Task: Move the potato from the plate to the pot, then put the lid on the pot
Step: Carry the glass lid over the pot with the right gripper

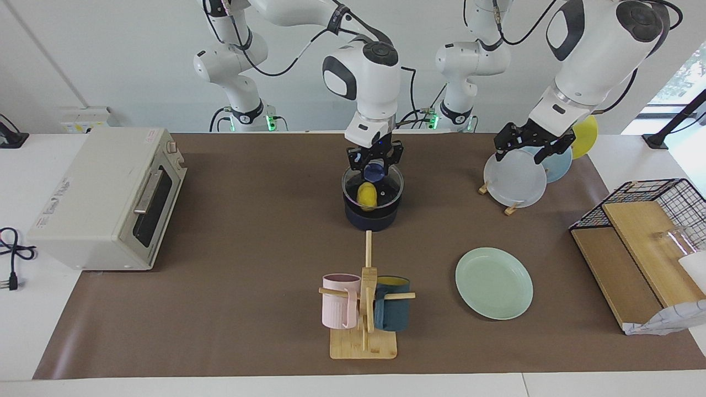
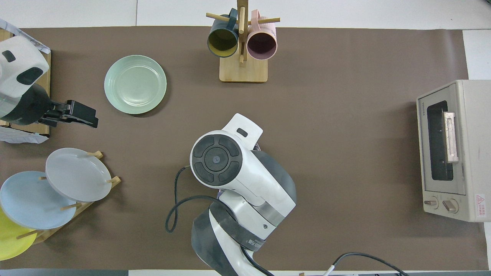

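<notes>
The dark blue pot (image 1: 372,218) stands in the middle of the table with the yellow potato (image 1: 367,196) inside it, seen through the glass. The clear lid (image 1: 386,192) is level at the pot's rim; I cannot tell whether it rests on it. My right gripper (image 1: 375,164) is shut on the lid's blue knob (image 1: 375,172). In the overhead view the right arm (image 2: 230,168) hides pot, lid and potato. The mint-green plate (image 1: 494,282) (image 2: 135,84) lies bare, farther from the robots. My left gripper (image 1: 524,154) (image 2: 74,115) is open and empty, raised over the table between the plate rack and the mint-green plate.
A toaster oven (image 1: 105,198) stands at the right arm's end of the table. A wooden mug rack (image 1: 364,309) with a pink and a teal mug stands farther from the robots than the pot. Upright plates in a rack (image 1: 515,177) and a wire basket with boards (image 1: 645,231) are at the left arm's end.
</notes>
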Action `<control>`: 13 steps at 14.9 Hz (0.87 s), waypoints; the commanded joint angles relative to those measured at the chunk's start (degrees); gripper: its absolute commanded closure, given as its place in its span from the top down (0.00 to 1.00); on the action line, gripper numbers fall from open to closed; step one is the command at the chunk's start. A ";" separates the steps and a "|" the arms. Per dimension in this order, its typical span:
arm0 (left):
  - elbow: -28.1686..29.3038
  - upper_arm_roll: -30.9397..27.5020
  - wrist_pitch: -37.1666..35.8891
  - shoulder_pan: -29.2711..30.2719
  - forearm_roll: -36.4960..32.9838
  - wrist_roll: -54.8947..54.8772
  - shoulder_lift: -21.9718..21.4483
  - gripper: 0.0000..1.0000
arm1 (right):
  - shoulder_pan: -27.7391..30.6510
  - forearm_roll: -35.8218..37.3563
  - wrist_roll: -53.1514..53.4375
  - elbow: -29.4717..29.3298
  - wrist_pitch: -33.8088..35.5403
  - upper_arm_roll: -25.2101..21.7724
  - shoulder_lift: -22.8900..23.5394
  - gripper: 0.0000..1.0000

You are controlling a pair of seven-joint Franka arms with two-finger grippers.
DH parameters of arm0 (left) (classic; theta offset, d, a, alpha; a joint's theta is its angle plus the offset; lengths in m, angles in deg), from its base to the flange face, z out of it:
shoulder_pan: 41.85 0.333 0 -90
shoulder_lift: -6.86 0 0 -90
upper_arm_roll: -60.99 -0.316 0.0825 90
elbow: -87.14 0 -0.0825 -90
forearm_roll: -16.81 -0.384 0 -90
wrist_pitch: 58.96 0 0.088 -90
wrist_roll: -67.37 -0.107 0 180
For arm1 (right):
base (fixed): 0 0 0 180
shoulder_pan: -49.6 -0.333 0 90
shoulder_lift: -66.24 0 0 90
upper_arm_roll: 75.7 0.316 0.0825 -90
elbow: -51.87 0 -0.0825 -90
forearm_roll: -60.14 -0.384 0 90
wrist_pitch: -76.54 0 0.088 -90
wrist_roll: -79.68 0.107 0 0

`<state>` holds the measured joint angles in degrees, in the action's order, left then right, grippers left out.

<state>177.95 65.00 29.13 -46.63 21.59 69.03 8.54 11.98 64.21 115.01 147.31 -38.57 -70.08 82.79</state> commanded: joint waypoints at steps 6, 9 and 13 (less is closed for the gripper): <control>-0.37 0.56 -2.21 0.74 -1.78 -0.52 -1.42 1.00 | -0.44 2.26 1.41 2.29 -3.01 0.10 0.16 0.00; -5.79 0.47 -5.36 0.30 -5.99 -0.52 0.07 1.00 | -1.67 4.27 1.50 3.26 -3.63 0.10 0.51 0.00; -8.63 -1.11 -6.35 -0.05 -6.18 -0.70 1.57 1.00 | -1.67 5.41 1.50 3.96 -3.98 0.10 0.51 0.00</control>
<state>172.08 64.48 24.25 -46.63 16.11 69.03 8.40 10.25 67.88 115.11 149.85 -41.19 -70.04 83.97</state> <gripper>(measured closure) 0.000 0.339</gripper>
